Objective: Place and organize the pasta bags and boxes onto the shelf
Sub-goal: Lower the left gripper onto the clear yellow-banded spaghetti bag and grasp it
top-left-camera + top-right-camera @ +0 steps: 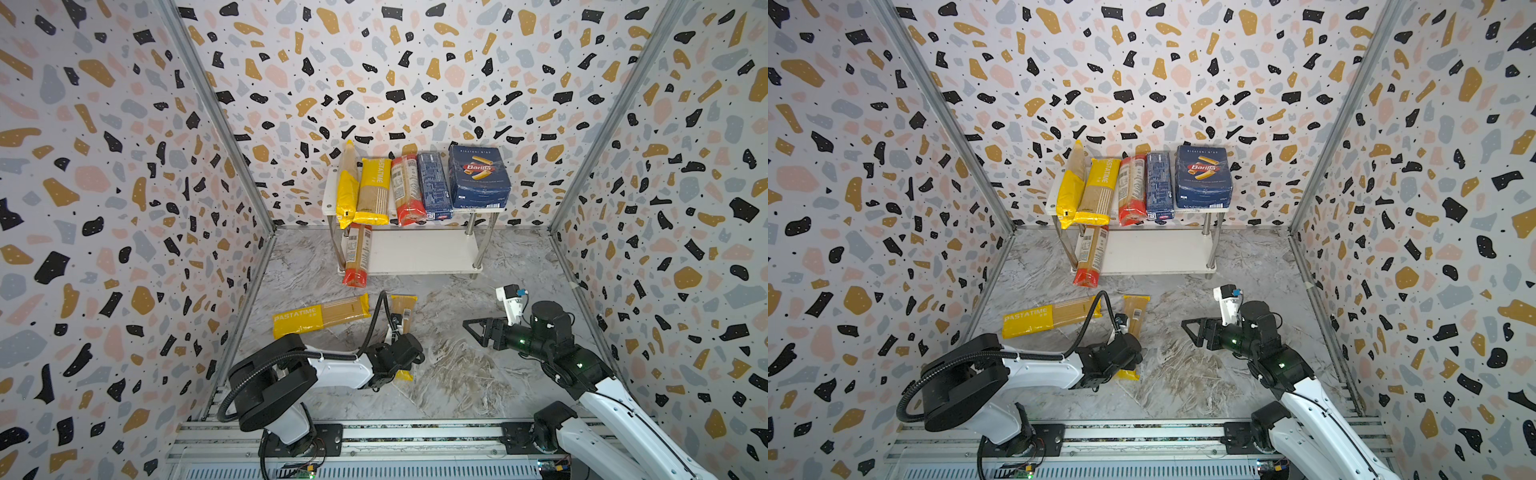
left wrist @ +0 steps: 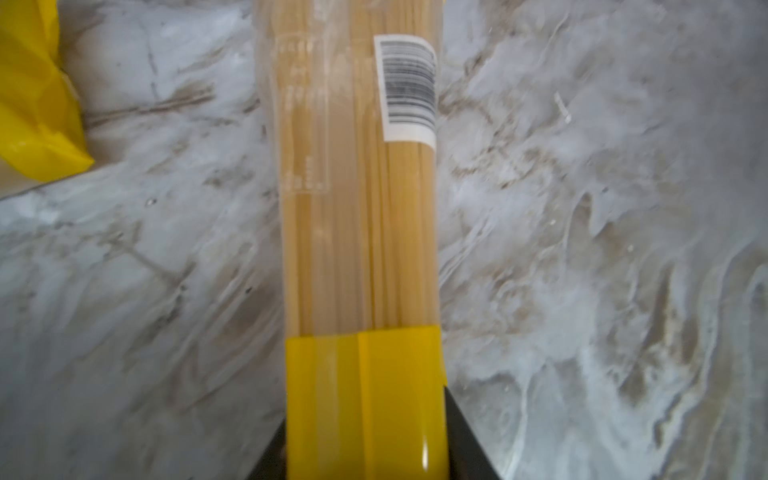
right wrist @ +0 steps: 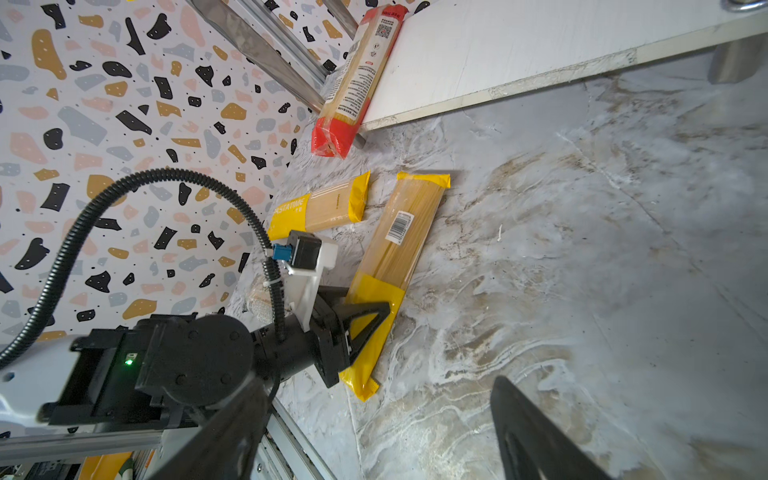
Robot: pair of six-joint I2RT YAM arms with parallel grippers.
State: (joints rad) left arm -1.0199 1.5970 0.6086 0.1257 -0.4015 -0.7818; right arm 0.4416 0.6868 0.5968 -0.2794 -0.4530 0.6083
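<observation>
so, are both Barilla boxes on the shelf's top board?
Yes, the wide box and narrow box sit side by side on the top board.

Left arm [image 1: 336, 369], white shell with black joints: stretched forward low, forearm near level, wrist pitched down. My left gripper [image 3: 376, 318], black parallel jaws with triangular fingers, is pressed in against both long sides of the yellow end of a clear plastic spaghetti bag [image 3: 401, 245]. Right arm [image 1: 602, 397], same build: elbow up, wrist turned inward toward the middle. My right gripper [image 1: 470, 326], black triangular fingers, jaws spread wide apart.
</observation>
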